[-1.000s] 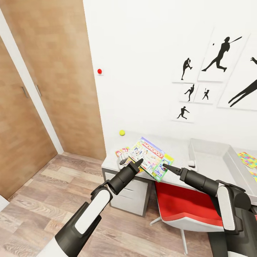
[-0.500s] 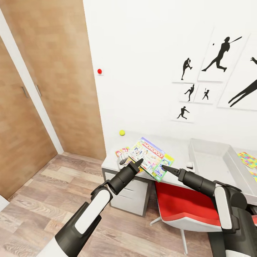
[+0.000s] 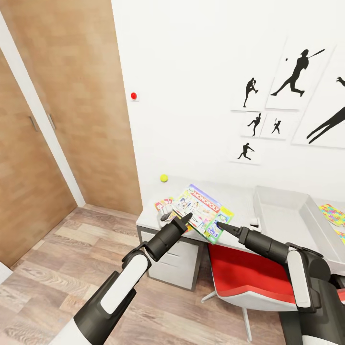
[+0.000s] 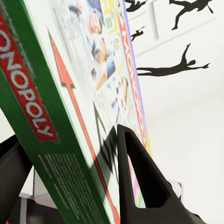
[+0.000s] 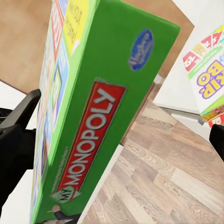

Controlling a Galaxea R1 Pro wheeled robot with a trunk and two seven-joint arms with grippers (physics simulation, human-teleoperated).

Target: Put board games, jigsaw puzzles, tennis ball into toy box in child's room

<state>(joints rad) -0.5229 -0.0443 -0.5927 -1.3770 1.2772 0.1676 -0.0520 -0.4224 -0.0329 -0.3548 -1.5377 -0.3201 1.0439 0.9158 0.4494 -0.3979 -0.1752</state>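
Note:
The white-green Monopoly board game (image 3: pixel 203 212) hangs tilted over the table (image 3: pixel 242 200). My left gripper (image 3: pixel 187 218) is shut on its lower left edge, and one finger (image 4: pixel 140 177) presses on the printed face. My right gripper (image 3: pixel 221 224) is at the box's lower right corner and stands open, its fingers wide apart on either side of the green edge (image 5: pixel 100 121). The Skip-Bo board game (image 3: pixel 163 205) lies flat on the table's left end. The tennis ball (image 3: pixel 164 178) rests by the wall. The grey toy box (image 3: pixel 261 203) stands to the right, with a jigsaw puzzle (image 3: pixel 333 214) beyond it.
A red chair (image 3: pixel 244 278) is tucked under the table below my right arm. The white drawer unit (image 3: pixel 177 261) sits under the table's left end. Wooden wardrobe doors (image 3: pixel 72 120) fill the left. Wood floor lies open at the lower left.
My right gripper has moved a little to the left, up to the Monopoly box's corner. The left gripper and the box have stayed where they were.

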